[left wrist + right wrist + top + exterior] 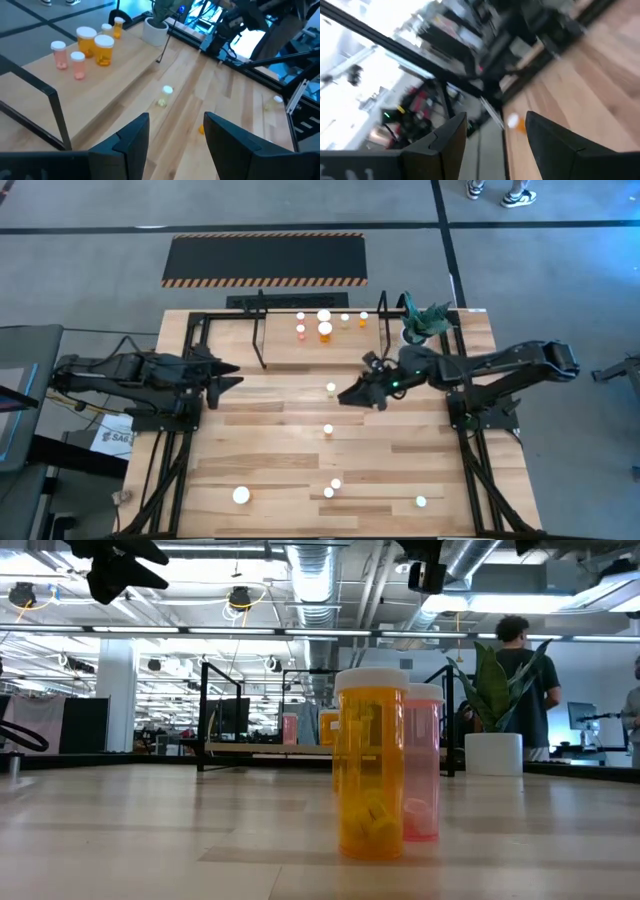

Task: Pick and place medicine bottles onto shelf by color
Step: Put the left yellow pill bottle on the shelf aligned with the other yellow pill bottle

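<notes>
Six medicine bottles (325, 330) stand on the shelf (290, 352) at the far side of the table (260, 440): two pinkish, two large orange, one small orange, one small pale yellow, loosely grouped by colour in the left wrist view. More bottles sit loose on the table, one near the middle (328, 430), one just before the shelf edge (331, 388), a larger white-capped one (241, 495) and three small ones along the near side.

Right gripper (352, 394) hangs over the table just off the shelf's front edge, close to the bottle there. Fingers apart, nothing between them in its wrist view. An orange bottle (516, 122) shows beyond the fingers, blurred.

Left gripper (232, 377) waits at the left of the table, fingers apart and empty, pointing across the table.

Low view: a small orange bottle (371, 762) and a pinkish bottle (422, 765) stand close to the lens, upright, pills visible inside.

Handling, my estimate: light, rigid plastic, smooth-walled, so likely slippery and quick to tip or roll if nudged. Best hold looks like mid-body below the cap, fingers square across the cylinder. Small ones leave little margin for centring.

A potted plant (420, 322) stands at the shelf's right end; keep clear of it.
</notes>
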### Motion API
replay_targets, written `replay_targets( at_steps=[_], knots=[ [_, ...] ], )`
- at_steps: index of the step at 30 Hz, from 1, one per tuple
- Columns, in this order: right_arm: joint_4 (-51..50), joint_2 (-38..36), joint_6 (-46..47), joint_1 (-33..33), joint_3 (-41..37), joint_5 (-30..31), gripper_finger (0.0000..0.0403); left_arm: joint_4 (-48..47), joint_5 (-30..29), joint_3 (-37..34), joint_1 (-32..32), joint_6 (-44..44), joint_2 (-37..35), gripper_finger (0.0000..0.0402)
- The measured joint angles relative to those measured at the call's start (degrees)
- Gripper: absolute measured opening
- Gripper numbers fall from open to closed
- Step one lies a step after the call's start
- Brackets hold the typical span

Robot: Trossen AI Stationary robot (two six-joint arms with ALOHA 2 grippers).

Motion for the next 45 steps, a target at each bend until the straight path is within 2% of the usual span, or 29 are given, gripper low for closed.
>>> replay_targets(
  at_steps=[4,7,11,14,18,24,29,35,41,45],
  knots=[
    [-15.1,1.9,-4.9,0.1,7.4,0.3,0.0226,-1.8,0.0,0.0,0.0,-1.2,-0.6,0.0174],
    [-24.2,2.6,-8.2,0.1,11.5,4.2,0.0226,-2.7,0.0,0.0,0.0,-2.8,-0.6,0.0174],
    [-31.6,3.0,-9.1,0.1,13.7,10.3,0.0226,-2.9,0.0,0.0,0.0,-4.4,-0.4,0.0174],
    [-36.4,3.0,-7.8,-0.5,13.9,12.5,0.0226,-3.1,0.7,0.0,-0.1,-7.3,-0.4,0.0174],
    [-44.7,3.0,-5.7,-1.6,13.9,18.1,0.0226,-1.1,-2.7,0.0,-0.1,-6.1,-0.4,0.0174],
    [-57.5,3.0,2.2,-4.1,13.9,19.2,0.0226,2.2,-4.7,0.0,-0.1,-6.1,-0.5,0.0174],
    [-60.2,3.0,10.6,-4.1,13.9,21.8,0.0226,2.5,-5.0,0.0,-0.1,-7.0,-0.5,0.0174],
    [-60.7,3.0,10.8,-2.6,13.9,21.9,0.0226,2.5,-6.6,0.0,-0.1,-7.1,-0.5,0.0174],
    [-59.9,3.3,1.3,-0.4,13.9,22.7,0.0226,2.4,-7.6,0.0,-0.1,-7.1,-0.5,0.0174],
    [-55.1,3.9,-5.3,0.3,13.8,22.9,0.0226,2.5,-7.6,0.0,-0.1,-7.4,-0.5,0.0174]
  ],
)
